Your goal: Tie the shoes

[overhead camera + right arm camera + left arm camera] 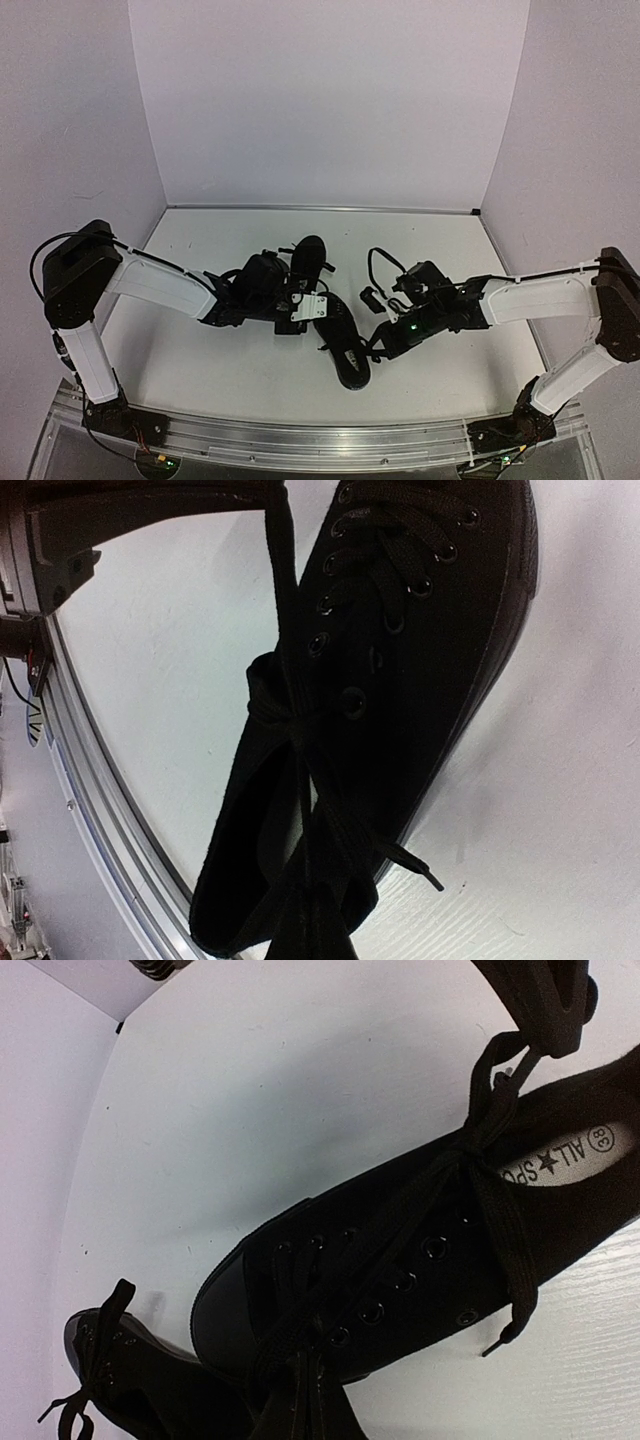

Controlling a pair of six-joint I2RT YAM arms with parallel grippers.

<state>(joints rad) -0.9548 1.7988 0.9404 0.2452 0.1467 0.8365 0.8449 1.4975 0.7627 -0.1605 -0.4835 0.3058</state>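
Two black shoes lie mid-table. The far shoe [308,258] lies behind my left wrist, and its toe shows in the left wrist view [120,1360]. The near shoe [349,355] lies between both grippers [400,1260] [430,650]. Its thin black laces cross in a knot [472,1150] over the tongue. My left gripper [322,316] [303,1385] is shut on a lace strand near the toe end. My right gripper [379,345] [318,915] is shut on lace loops at the heel end, with one lace tip [425,875] hanging free.
The aluminium front rail [320,440] runs along the near table edge, close to the near shoe's heel [90,810]. White walls enclose the table at the back and on both sides. A cable loops above the right wrist [378,262].
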